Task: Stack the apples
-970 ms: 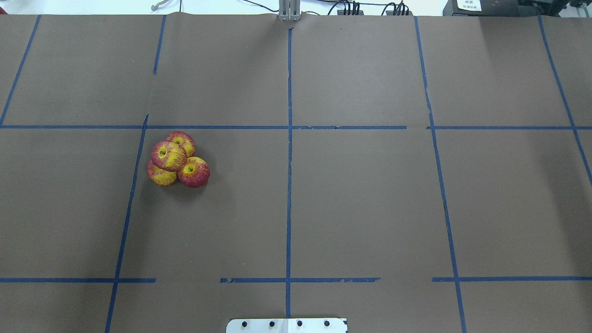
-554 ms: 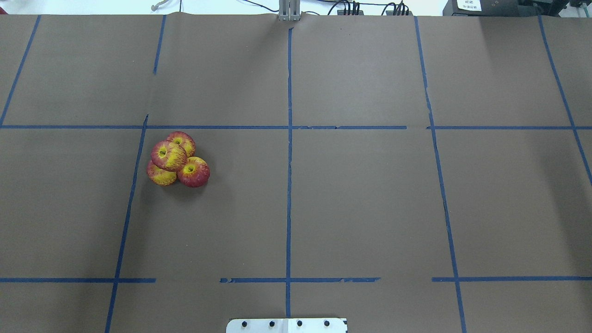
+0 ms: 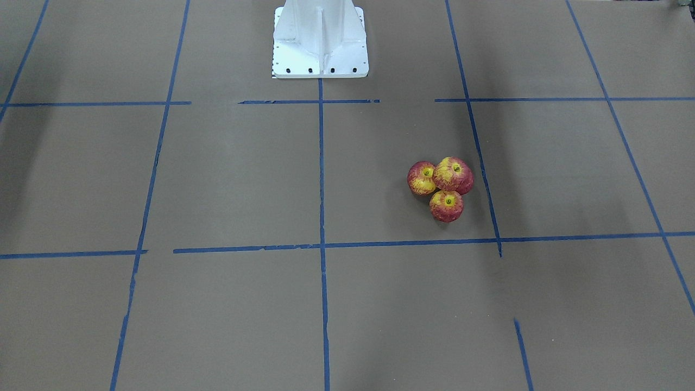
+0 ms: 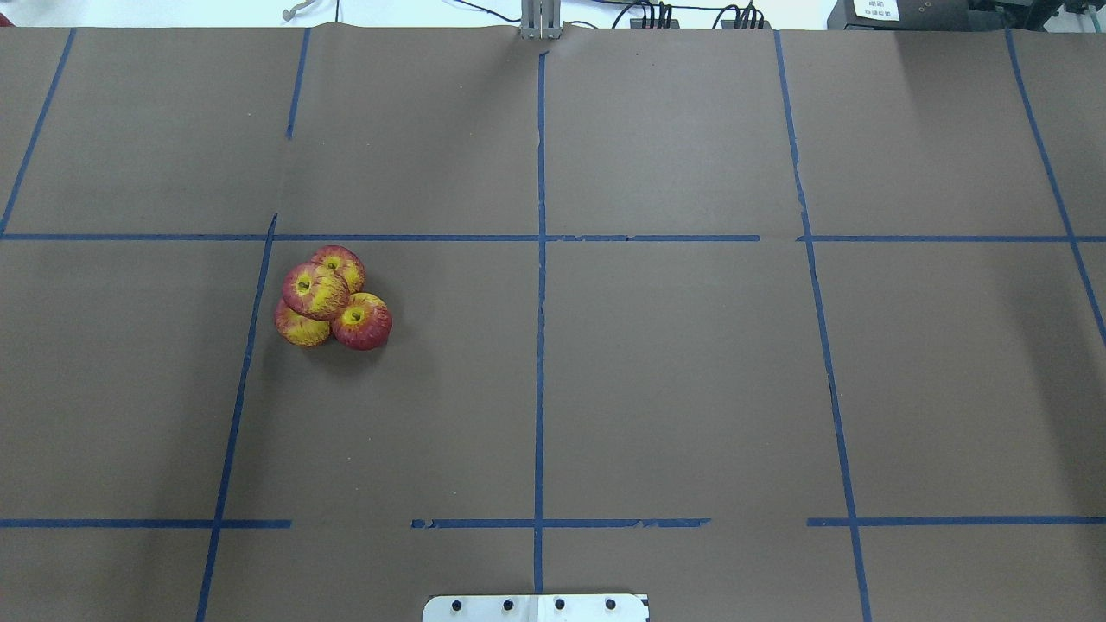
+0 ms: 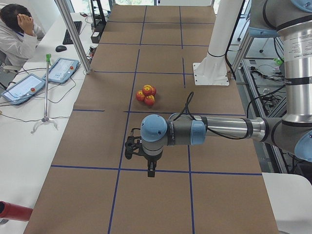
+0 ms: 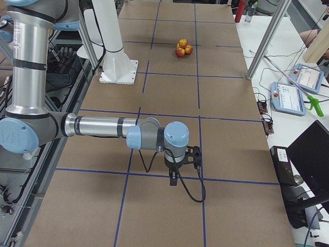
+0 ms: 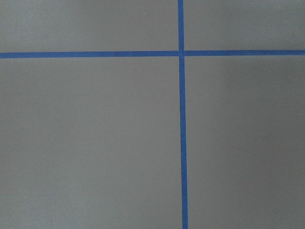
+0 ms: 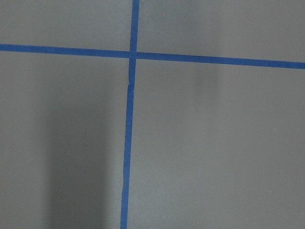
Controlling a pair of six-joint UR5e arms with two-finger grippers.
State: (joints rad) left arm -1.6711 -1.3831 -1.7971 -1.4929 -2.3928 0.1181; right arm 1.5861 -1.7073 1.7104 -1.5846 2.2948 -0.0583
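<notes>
Four red and yellow apples point(image 4: 333, 298) sit in a tight cluster on the brown table, left of centre in the overhead view. One apple point(image 4: 315, 291) rests on top of the other three. The cluster also shows in the front view point(image 3: 441, 187), the left view point(image 5: 147, 93) and the right view point(image 6: 182, 47). My left gripper point(image 5: 152, 171) hangs over the table's left end, far from the apples. My right gripper point(image 6: 174, 179) hangs over the right end. I cannot tell whether either is open or shut. Both wrist views show only bare table and tape.
Blue tape lines point(image 4: 540, 259) divide the brown table into squares. My white base point(image 3: 320, 38) stands at the robot's edge of the table. A side bench with tablets point(image 5: 61, 70), a metal post point(image 5: 73, 34) and a seated person point(image 5: 17, 29) lie beyond the far edge.
</notes>
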